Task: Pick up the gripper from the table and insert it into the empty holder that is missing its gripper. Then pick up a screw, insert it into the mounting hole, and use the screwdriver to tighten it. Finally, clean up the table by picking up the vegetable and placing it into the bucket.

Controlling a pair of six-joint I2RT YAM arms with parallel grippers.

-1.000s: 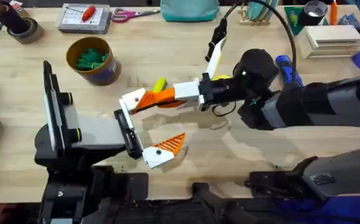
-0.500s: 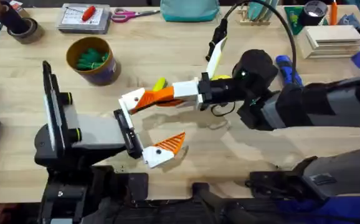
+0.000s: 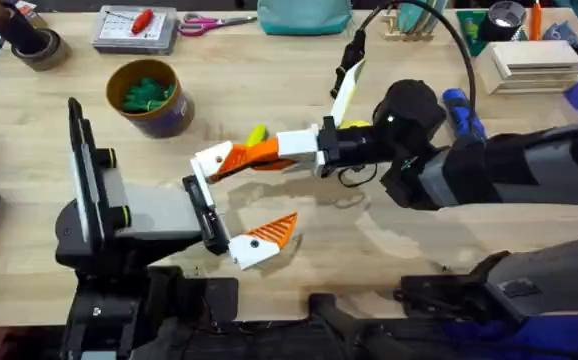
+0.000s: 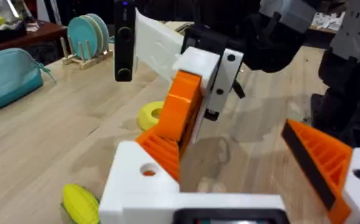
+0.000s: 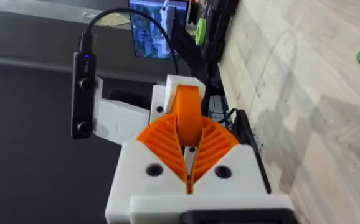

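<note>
While pinching the gripper point(image 3: 241, 157) between ribbed pads, right gripper point(image 5: 189, 142) closed tight on the orange body, leaving the white base free at the front for mounting. Pressed base-first against the holder point(image 3: 207, 162), straight ahead of the right fingertips; impossible to tell whether fully seated. Left gripper point(image 3: 244, 200) spread wide, probably to give the incoming part room, with its one mounted orange finger point(image 3: 271, 233) well apart from the holder. Held level and well above the table point(image 3: 299, 60), seemingly to line base and mount up. Judged as the insertion step in hand; no screw fitted yet, by the look of the open hole in the white block. Screwdriver point(image 3: 459, 105) back beside the right arm, well behind its fingers, apparently untouched. Vegetable point(image 3: 257, 133) lying just beside the right fingertips, on the table, not yet in the bucket point(image 3: 174, 115), far beyond them.
</note>
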